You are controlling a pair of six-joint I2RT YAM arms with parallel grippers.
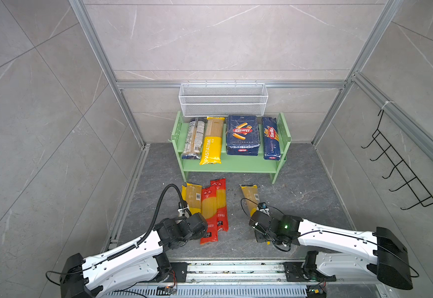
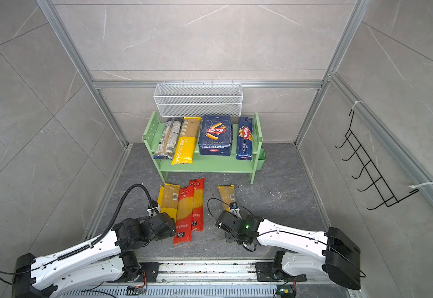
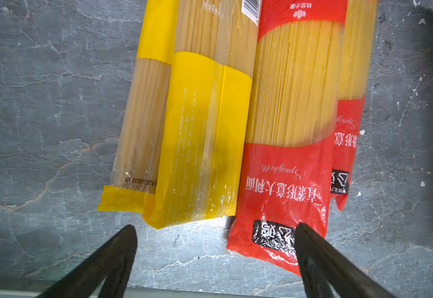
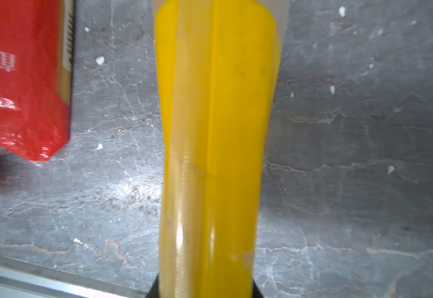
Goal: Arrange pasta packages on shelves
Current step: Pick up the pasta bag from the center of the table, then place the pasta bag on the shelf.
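The light green shelves hold four pasta packages on the upper board: a clear brownish bag, a yellow pack, a wide blue Barilla pack and a narrow one. On the floor lie two yellow packs and two red packs side by side. My left gripper is open over their near ends, one fingertip above the red pack. My right gripper is shut on the near end of another yellow pack, which points toward the shelves.
A white wire mesh basket hangs on the back wall just above the shelves. A black wire hook rack sticks out from the right wall. An aluminium rail runs along the floor's front edge. White crumbs dot the dark stone floor.
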